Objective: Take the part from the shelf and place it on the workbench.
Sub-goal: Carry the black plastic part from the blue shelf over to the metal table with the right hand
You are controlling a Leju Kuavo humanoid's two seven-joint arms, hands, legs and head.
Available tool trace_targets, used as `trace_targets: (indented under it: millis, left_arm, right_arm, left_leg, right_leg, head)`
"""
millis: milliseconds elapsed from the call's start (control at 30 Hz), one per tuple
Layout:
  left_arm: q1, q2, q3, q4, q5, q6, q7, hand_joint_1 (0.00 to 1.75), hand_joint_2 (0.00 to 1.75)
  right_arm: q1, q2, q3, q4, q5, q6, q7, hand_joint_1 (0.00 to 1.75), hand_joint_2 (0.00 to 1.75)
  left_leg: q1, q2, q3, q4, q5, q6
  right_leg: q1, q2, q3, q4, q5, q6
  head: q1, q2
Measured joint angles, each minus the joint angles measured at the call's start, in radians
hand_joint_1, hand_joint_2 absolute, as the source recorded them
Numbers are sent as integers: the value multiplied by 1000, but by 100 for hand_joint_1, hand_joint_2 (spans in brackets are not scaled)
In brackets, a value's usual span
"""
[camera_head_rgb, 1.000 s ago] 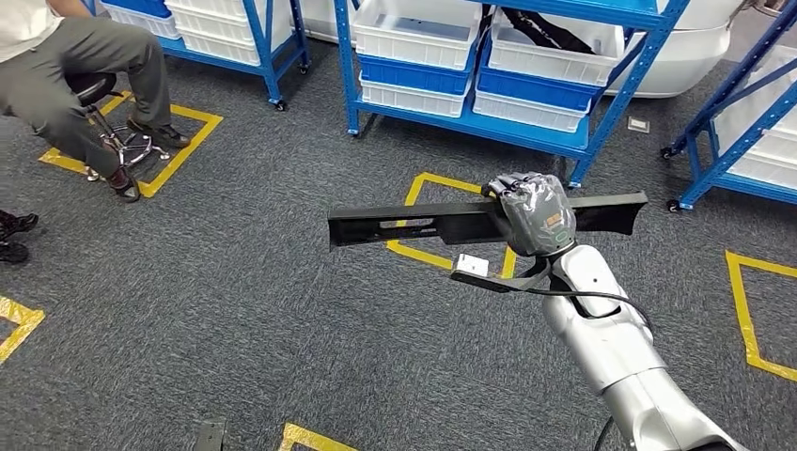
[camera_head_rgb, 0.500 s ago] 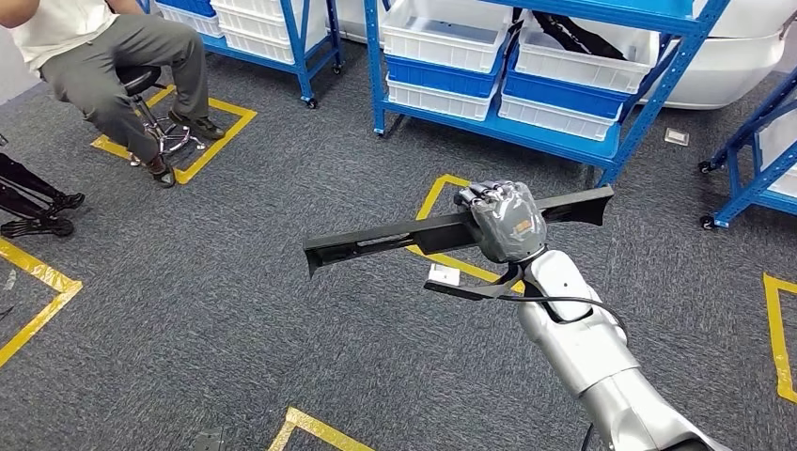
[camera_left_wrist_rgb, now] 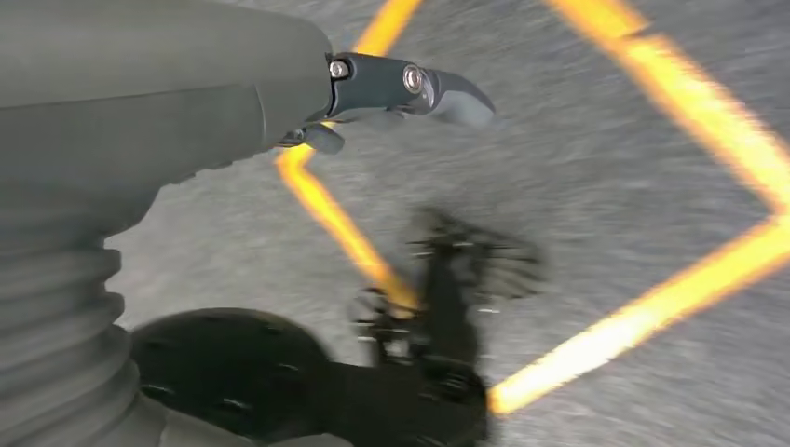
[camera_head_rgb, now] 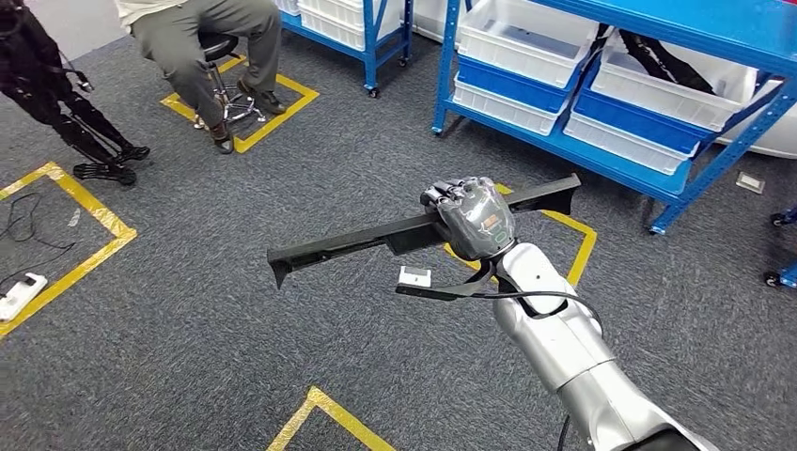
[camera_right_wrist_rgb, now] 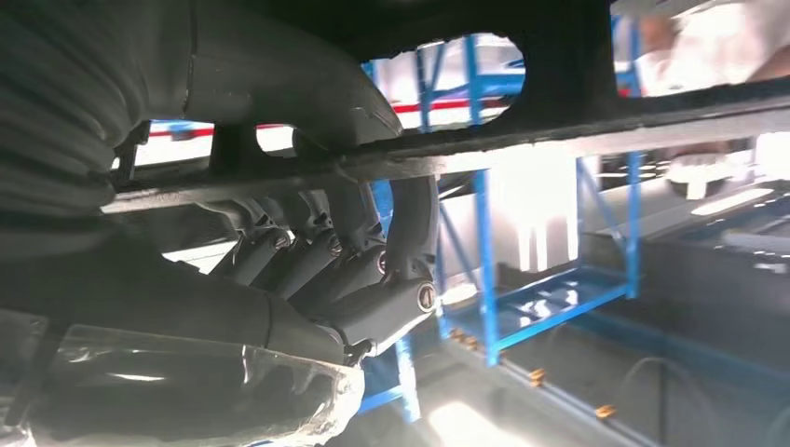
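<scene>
The part [camera_head_rgb: 329, 246] is a long black bar with flared ends. My right hand [camera_head_rgb: 473, 218] grips it near its middle and holds it in the air above the grey carpet, with the far end tilted up to the right. In the right wrist view the hand's fingers [camera_right_wrist_rgb: 317, 265] wrap around the bar [camera_right_wrist_rgb: 596, 126], with blue shelving behind it. My left hand [camera_left_wrist_rgb: 391, 88] hangs over the floor with nothing in it and its fingers loosely extended.
A blue shelf [camera_head_rgb: 564, 141] with white and blue bins [camera_head_rgb: 526, 38] stands at the back right. A person sits on a stool [camera_head_rgb: 221, 47] at the back left. Yellow tape squares [camera_head_rgb: 89, 211] mark the carpet. A power strip [camera_head_rgb: 19, 296] lies at the left edge.
The background has shifted right, so the camera has turned left. My right hand still grips the bar, which now tilts more.
</scene>
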Motion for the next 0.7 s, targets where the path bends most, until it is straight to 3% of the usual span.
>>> trace_targets:
  millis: [33,100,167,233,267,333,400,467,500,533,600,667,700]
  left_arm:
    - [5,0,0,1,-3,5,21,0,175]
    - [9,0,0,2,-13,16,52,0,175]
    - [9,0,-1,2,-25,19,73,0,175]
    - [12,1,-3,2,-35,19,87,0,175]
    - [14,3,-3,2,-38,18,91,0,175]
    - [17,6,-4,2,-39,12,95,0,175]
    - [16,8,-4,2,-43,6,95,0,175]
    - [16,10,-5,2,-48,4,91,0,175]
    - [17,10,-5,2,-51,4,89,0,175]
    - [18,12,-5,2,-53,5,86,0,175]
    - [17,12,-5,2,-56,8,80,0,175]
    - [15,11,-7,2,-59,8,77,0,175]
    - [14,10,-9,2,-61,9,76,0,175]
  right_arm:
    - [-6,6,4,6,-1,0,-2,175,175]
    - [-24,18,12,17,-4,-1,-3,175,175]
    - [-40,29,18,28,-6,-1,-3,175,175]
    - [-51,40,25,37,-7,-1,-1,175,175]
    - [-55,45,28,40,-6,-2,0,175,175]
    - [-61,55,33,45,-2,-2,2,175,175]
    - [-62,60,37,48,2,-3,5,175,175]
    - [-59,60,41,51,4,-1,8,175,175]
    - [-56,60,43,52,5,0,9,175,175]
    - [-54,60,44,52,5,3,10,175,175]
    - [-52,58,48,52,7,6,14,175,175]
    - [-51,54,51,50,10,6,17,175,175]
    - [-50,52,51,49,12,6,19,175,175]
  left_leg:
    - [0,-13,-1,0,2,-3]
    - [-1,-34,-3,1,6,-10]
    - [0,-53,-7,1,10,-20]
    - [3,-71,-11,-5,17,-34]
    - [5,-68,-14,-5,19,-40]
    - [5,-26,-36,39,-9,-47]
    - [10,23,-91,155,-72,-55]
    - [22,38,-141,255,-109,-68]
    - [29,44,-143,261,-104,-75]
    - [36,52,-122,227,-82,-82]
    - [47,88,-49,106,-31,-99]
    - [49,107,-9,37,-15,-97]
    - [43,103,-11,35,-18,-89]
  right_leg:
    - [-1,5,24,-47,21,8]
    - [-1,39,95,-191,73,16]
    - [4,68,138,-275,101,9]
    - [8,57,148,-290,109,-5]
    - [4,47,153,-298,115,-12]
    - [-9,26,161,-316,127,-31]
    - [-12,3,164,-321,130,-43]
    - [-12,-24,164,-321,128,-44]
    - [-13,-36,164,-320,127,-42]
    - [-17,-47,163,-316,124,-37]
    - [-20,-66,159,-301,111,-18]
    - [-12,-82,151,-284,95,3]
    - [-5,-90,151,-282,91,11]
  head:
    - [0,0]
    - [-1,0]
    - [-2,0]
    - [-2,0]
    - [-3,0]
    - [-5,0]
    - [-6,0]
    - [-6,0]
    - [-7,0]
    - [-7,0]
    - [-8,0]
    - [-4,0]
    - [-1,0]
